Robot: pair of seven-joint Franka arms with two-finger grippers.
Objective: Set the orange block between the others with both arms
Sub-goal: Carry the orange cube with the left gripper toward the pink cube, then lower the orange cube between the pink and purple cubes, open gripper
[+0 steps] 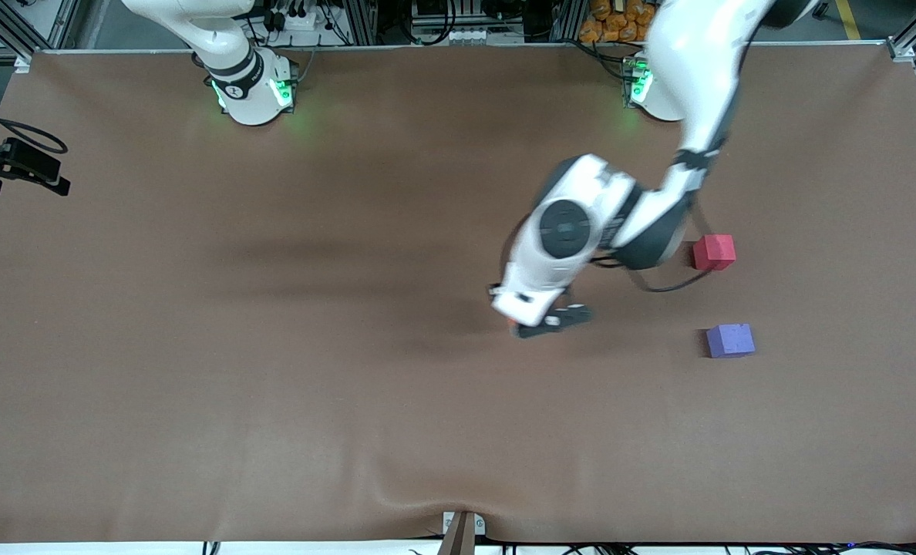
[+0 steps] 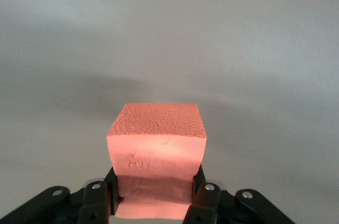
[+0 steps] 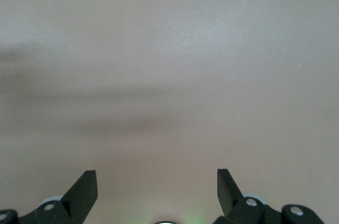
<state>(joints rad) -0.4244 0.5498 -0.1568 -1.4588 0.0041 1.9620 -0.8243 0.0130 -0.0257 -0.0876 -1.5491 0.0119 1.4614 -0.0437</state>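
The left wrist view shows the orange block (image 2: 157, 139) squeezed between the dark fingers (image 2: 205, 195) of my left gripper (image 2: 156, 184), which is shut on it well above the brown table. In the front view the left gripper (image 1: 531, 324) sits under the white hand near the table's middle, and only an orange sliver (image 1: 510, 326) shows. The pinkish-red cube (image 1: 714, 252) and the purple-blue cube (image 1: 730, 340) lie toward the left arm's end, the purple one nearer the front camera. My right gripper (image 3: 157, 181) is open over bare table, with nothing between its fingers.
My black right gripper shows at the table's edge at the right arm's end. The arm bases (image 1: 254, 92) (image 1: 647, 89) sit along the edge farthest from the front camera. A cable (image 1: 658, 287) loops beside the left wrist.
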